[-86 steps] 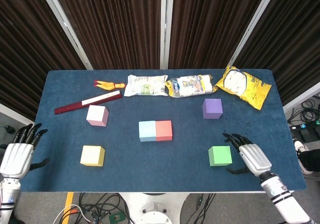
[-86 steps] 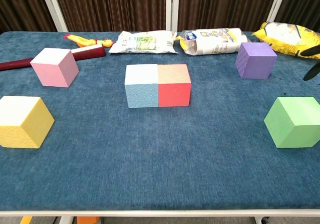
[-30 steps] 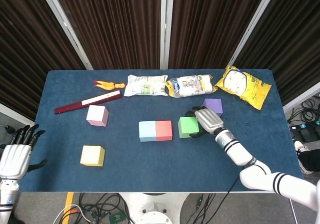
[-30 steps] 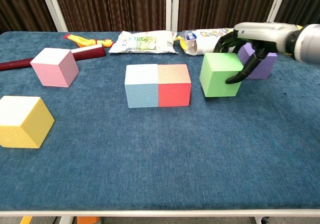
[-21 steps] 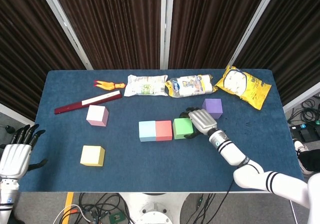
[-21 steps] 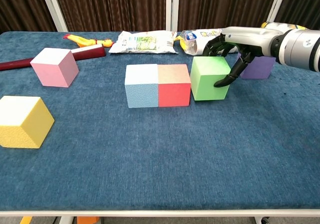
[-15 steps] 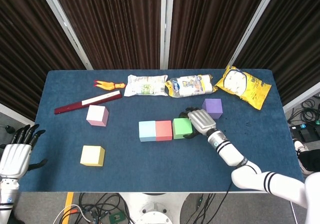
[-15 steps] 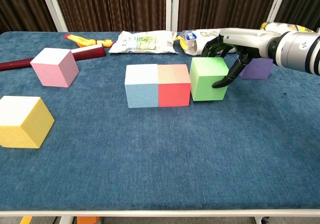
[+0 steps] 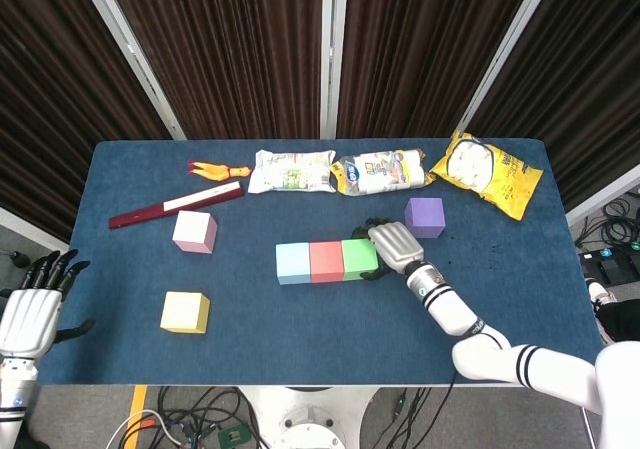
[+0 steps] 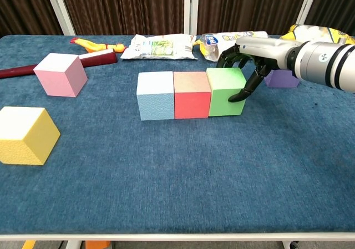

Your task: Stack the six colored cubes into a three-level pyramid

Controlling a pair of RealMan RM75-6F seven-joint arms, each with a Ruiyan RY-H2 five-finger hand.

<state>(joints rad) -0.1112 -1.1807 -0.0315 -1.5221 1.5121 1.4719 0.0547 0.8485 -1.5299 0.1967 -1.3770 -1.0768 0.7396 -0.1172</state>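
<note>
Three cubes stand in a touching row mid-table: light blue [image 9: 293,262], red [image 9: 326,260] and green [image 9: 358,257]. My right hand [image 9: 392,246] grips the green cube [image 10: 224,91] from its right side, fingers curled over its top and far face, thumb against its front face. The purple cube [image 9: 424,216] sits just behind that hand, partly hidden in the chest view [image 10: 281,78]. At the left stand the pink cube [image 9: 194,231] and, nearer the front, the yellow cube [image 9: 185,311]. My left hand [image 9: 28,309] hangs open beyond the table's left edge, holding nothing.
Along the far edge lie a rubber chicken [image 9: 207,170], a dark red stick [image 9: 175,207], two snack packs [image 9: 292,171] [image 9: 382,172] and a yellow chip bag [image 9: 486,172]. Bare blue cloth [image 9: 320,339] spans the front of the table.
My right hand brought the green cube from the front right and slid it left until it met the red cube; the row shifted slightly left. The left hand stayed still.
</note>
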